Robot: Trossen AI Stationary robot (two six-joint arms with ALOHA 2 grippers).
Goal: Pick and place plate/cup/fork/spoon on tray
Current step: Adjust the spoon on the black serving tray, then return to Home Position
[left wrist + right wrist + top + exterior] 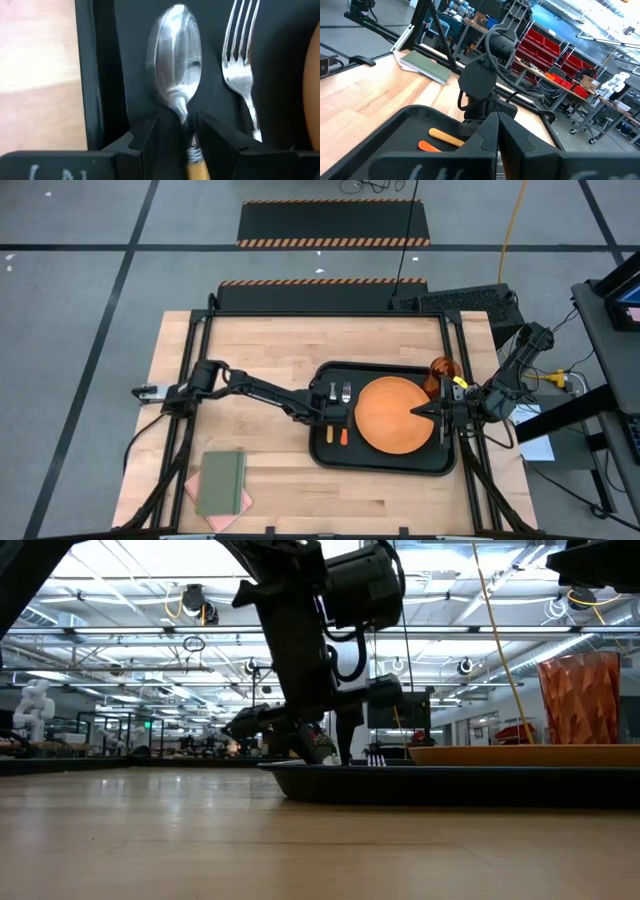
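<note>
The black tray lies right of the table's middle. The orange plate lies flat in it. The amber cup stands upright at the tray's far right corner. The fork and the spoon lie side by side in the tray's left part, heads toward the far edge. My left gripper is low over the tray, slightly open around the spoon. My right gripper is shut, at the plate's right rim. I cannot tell whether it touches the plate. My left gripper is around the spoon's thin neck, not pinching it, between the bowl and the orange handle, with one finger on each side. The fingers lie across the spoon and come down from above. The bowl lies low over the tray floor; I cannot tell whether it rests there.
A green notebook on a pink cloth lies at the table's near left. A black keyboard sits at the far right edge. Bare wood shows left of the tray and along the far side.
</note>
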